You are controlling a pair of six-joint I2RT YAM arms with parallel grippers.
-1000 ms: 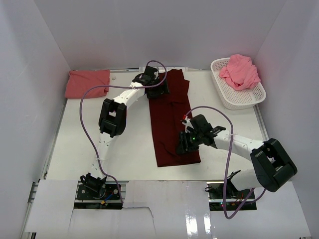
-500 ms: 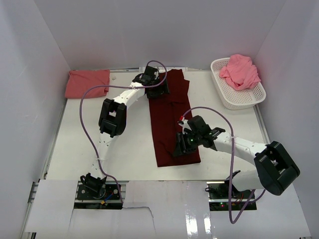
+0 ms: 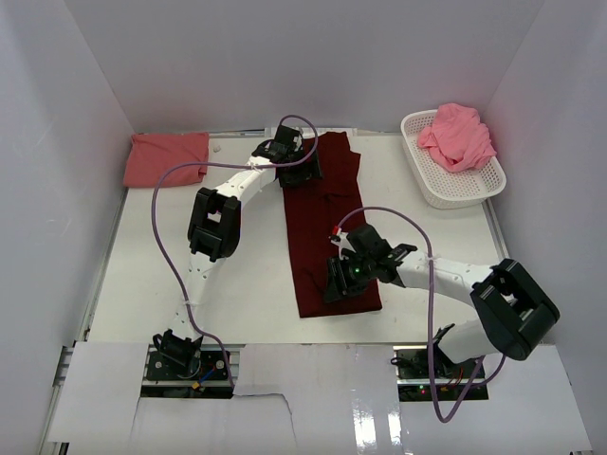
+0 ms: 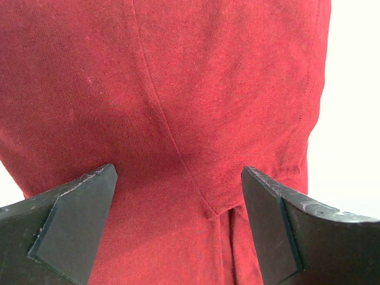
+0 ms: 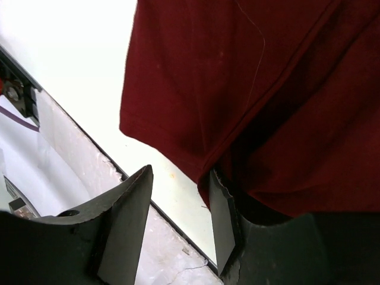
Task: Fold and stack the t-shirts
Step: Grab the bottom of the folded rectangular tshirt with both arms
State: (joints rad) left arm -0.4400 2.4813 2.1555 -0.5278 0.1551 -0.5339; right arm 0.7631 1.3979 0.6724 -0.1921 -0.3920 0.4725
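The dark maroon t-shirt (image 3: 324, 223) lies folded into a long strip down the middle of the table. My left gripper (image 3: 296, 171) is open over its far end, the cloth (image 4: 178, 107) filling the space between the fingers. My right gripper (image 3: 339, 284) is open at the strip's near end, low over the hem (image 5: 237, 119), one finger over the cloth's edge. The salmon t-shirt (image 3: 166, 157) lies folded at the far left. The lighter pink t-shirt (image 3: 457, 135) is bunched in the basket.
A white perforated basket (image 3: 455, 185) stands at the far right. White walls enclose the table on three sides. The table's near edge (image 5: 89, 142) shows just below the maroon hem, with taped panels (image 3: 313, 389) over the arm bases.
My right gripper has slid a little left along the near end of the maroon shirt. The left arm has not moved.
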